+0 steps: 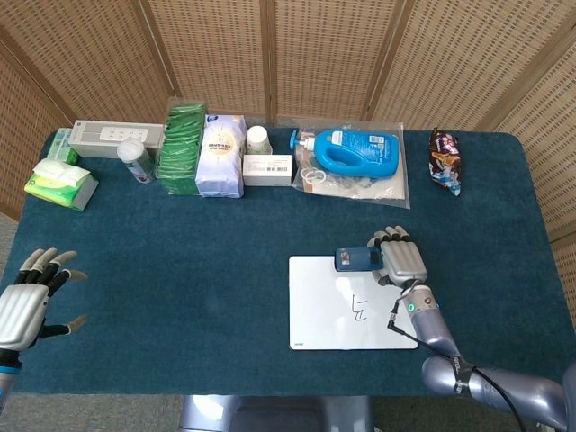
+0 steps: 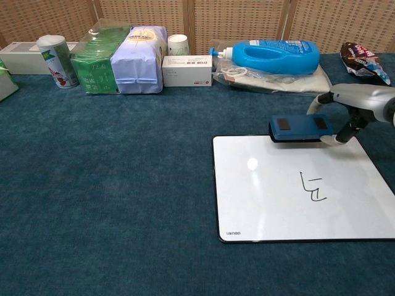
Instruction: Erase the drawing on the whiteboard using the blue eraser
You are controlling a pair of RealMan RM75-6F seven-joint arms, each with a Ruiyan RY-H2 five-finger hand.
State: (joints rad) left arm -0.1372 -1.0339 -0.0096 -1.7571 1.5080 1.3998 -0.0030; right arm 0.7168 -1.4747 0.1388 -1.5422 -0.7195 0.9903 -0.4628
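**Right hand gripping the blue eraser at the whiteboard's far edge**

A white whiteboard [image 2: 278, 197] is lying flat on a dark teal table [image 2: 111, 185], toward the robot's right. A small black drawing [image 2: 313, 187] of a few angular strokes is sitting right of the whiteboard's middle, unerased.

The right hand [image 1: 401, 262] is reaching over the whiteboard's far right corner, fingers curled around the end of the blue eraser [image 2: 300, 129]. In the chest view the eraser is showing two dark patches on its top and is sitting at the whiteboard's far edge, well short of the drawing. Whether it is touching the board or raised just above it is unclear.

The left hand [image 1: 30, 300] is hovering far to the left of the whiteboard, near the table's front corner, fingers spread apart and holding nothing.

Beyond the whiteboard, along the table's back edge, a blue detergent bottle [image 2: 274, 57] is lying on its side on a clear plastic bag [image 2: 278, 79].
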